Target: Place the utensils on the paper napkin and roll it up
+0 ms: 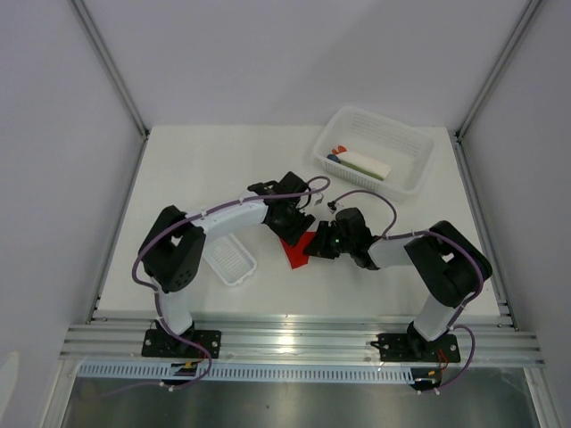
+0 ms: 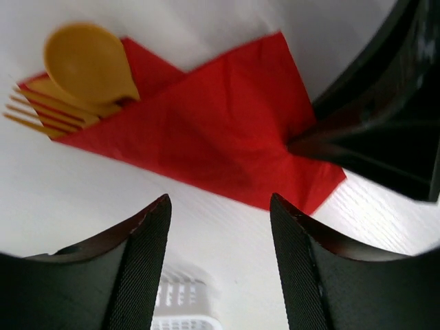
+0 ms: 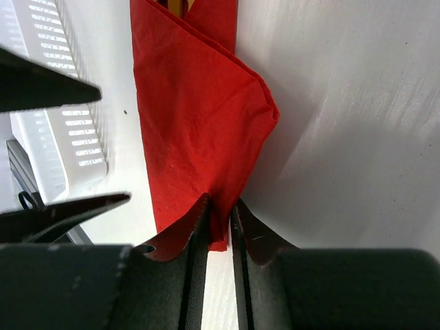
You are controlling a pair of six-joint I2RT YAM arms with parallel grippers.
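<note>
Pinching one folded end of the paper napkin (image 3: pixel 185 117), your right gripper (image 3: pixel 220 206) is clenched on it toward the near edge of the desk (image 1: pixel 205 169). The left gripper (image 2: pixel 220 203) hangs released above. Tug hard and the thin sheet could tear or unfold, spilling the utensils (image 2: pixel 86 65) poking from its opposite end.

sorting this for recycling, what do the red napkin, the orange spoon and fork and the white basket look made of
The napkin looks like thin matte paper: soft creases, folded layers. The spoon and fork are likely plastic: smooth, slightly glossy, one even orange. The basket seems moulded white plastic, with a slotted mesh wall.
</note>
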